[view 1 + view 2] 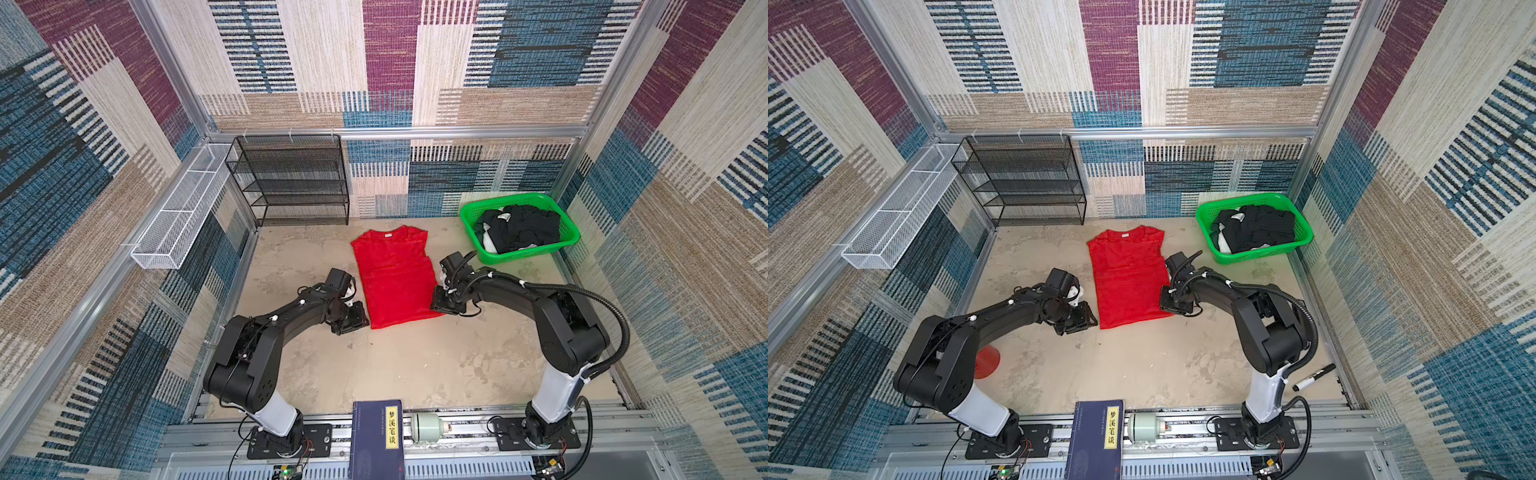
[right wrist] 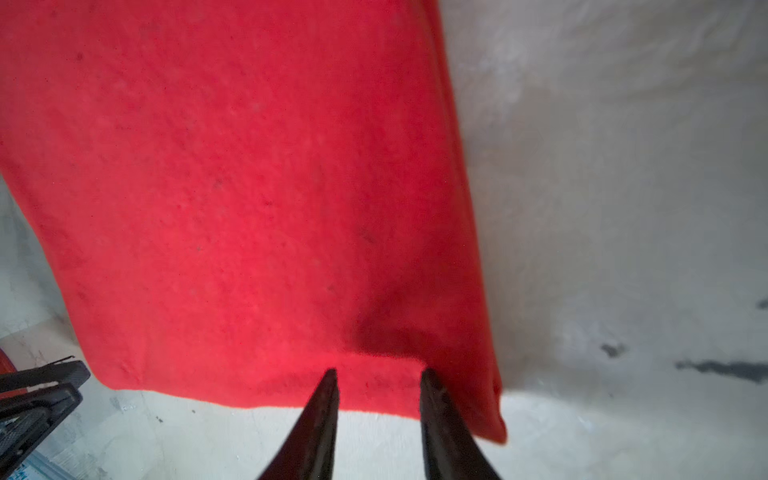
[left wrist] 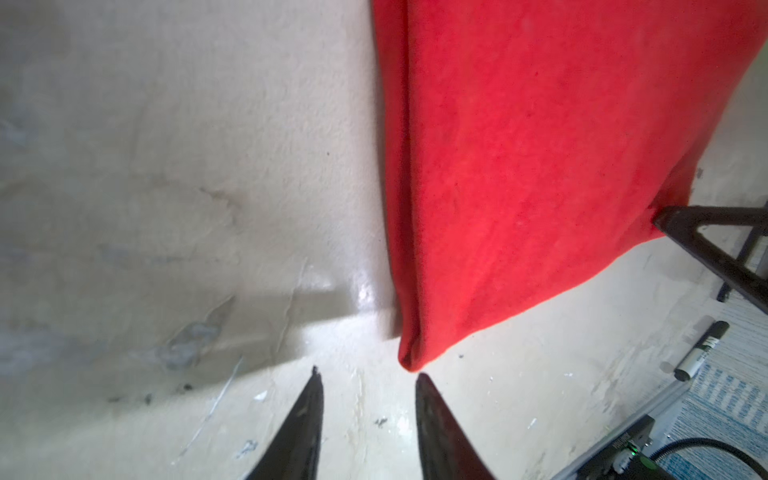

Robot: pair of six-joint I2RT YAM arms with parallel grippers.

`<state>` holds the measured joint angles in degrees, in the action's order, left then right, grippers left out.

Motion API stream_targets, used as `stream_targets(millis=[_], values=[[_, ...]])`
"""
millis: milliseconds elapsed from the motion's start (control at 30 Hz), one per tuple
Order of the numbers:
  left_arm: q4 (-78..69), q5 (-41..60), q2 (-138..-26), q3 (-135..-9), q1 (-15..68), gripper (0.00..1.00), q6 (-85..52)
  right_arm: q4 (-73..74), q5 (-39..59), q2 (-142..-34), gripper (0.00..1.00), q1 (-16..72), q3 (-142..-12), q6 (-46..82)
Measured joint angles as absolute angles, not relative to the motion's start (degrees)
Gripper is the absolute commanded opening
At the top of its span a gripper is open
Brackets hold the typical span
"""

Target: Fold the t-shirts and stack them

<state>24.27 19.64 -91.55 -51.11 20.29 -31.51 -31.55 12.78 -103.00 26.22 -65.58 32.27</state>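
Left tool (image 3: 368,372): jaws apart, only bare beige stained bench (image 3: 166,166) btwn them, tips just short of the near-left corner of the bright red short-sleeved cloth t-shirt (image 3: 540,145). Right tool (image 2: 378,372): jaws apart too, tips at the shirt's hem close to its near-right corner.

In both top views the red shirt lies flat mid-bench btwn the two tools. Its sides are folded in, so it makes a long narrow shape w/ a small white neck tag (image 1: 388,235) showing. Long axis runs front-to-back: collar twd the back wall, hem twd the arm bases.

Green plastic mesh basket (image 1: 532,252) sits back-right on the bench and holds a crumpled heap of black t-shirts (image 1: 523,228) w/ some white.
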Motion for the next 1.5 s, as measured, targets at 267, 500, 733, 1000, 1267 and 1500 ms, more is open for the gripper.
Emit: stream_targets(millis=[267, 500, 733, 1000, 1267, 1500], values=[[22.44, 21.06, -92.51, -50.41, 21.80, 0.40, -33.06, -32.80, 11.38, -99.63, 0.42, 26.09, -62.30, 32.75], [20.86, 21.37, -94.72, -50.48, 24.03, 0.42, -36.47, -32.88, 11.29, -99.55, 0.45, 24.86, -61.08, 32.69], [19.29, 20.88, -95.39, -50.72, 24.18, 0.41, -39.24, -32.29, 10.94, -100.90, 0.42, 24.01, -60.82, 31.79], [16.95, 21.02, -97.62, -52.16, 24.27, 0.27, -40.60, -29.10, 12.01, -102.26, 0.30, 23.88, -61.08, 31.42], [17.37, 19.46, -97.08, -51.18, 24.45, 0.00, -40.75, -28.40, 12.73, -101.62, 0.00, 23.92, -60.38, 31.55], [22.02, 19.84, -86.08, -46.02, 26.87, 0.00, -41.43, -29.89, 14.85, -86.85, 0.00, 24.03, -51.90, 31.44]])
